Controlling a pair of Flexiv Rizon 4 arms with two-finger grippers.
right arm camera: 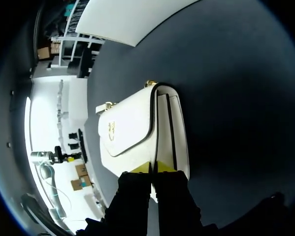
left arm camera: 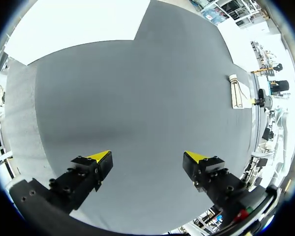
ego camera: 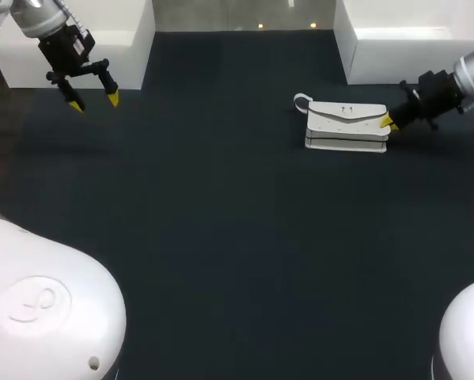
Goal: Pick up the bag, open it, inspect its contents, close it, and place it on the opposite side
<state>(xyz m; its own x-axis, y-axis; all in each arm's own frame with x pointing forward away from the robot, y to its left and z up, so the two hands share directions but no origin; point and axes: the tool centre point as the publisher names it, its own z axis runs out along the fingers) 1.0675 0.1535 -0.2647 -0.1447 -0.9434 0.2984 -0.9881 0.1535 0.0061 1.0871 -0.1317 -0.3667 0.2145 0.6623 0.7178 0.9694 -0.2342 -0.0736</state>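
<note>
A white flap bag (ego camera: 346, 125) with a small gold clasp lies on the dark table at the right, its strap loop (ego camera: 301, 101) at its left end. My right gripper (ego camera: 388, 122) is at the bag's right end. In the right wrist view the bag (right arm camera: 132, 128) lies just ahead, and the gripper (right arm camera: 153, 168) is shut with the edge of the bag's body pinched between its yellow tips. My left gripper (ego camera: 94, 101) hangs open over the far left of the table, holding nothing. Its wrist view shows the open gripper (left arm camera: 147, 156) above bare table, with the bag (left arm camera: 235, 91) far off.
A white box (ego camera: 86, 39) stands at the back left and another white box (ego camera: 411, 39) at the back right, just behind the bag. The dark tabletop (ego camera: 221, 237) stretches wide between the two arms.
</note>
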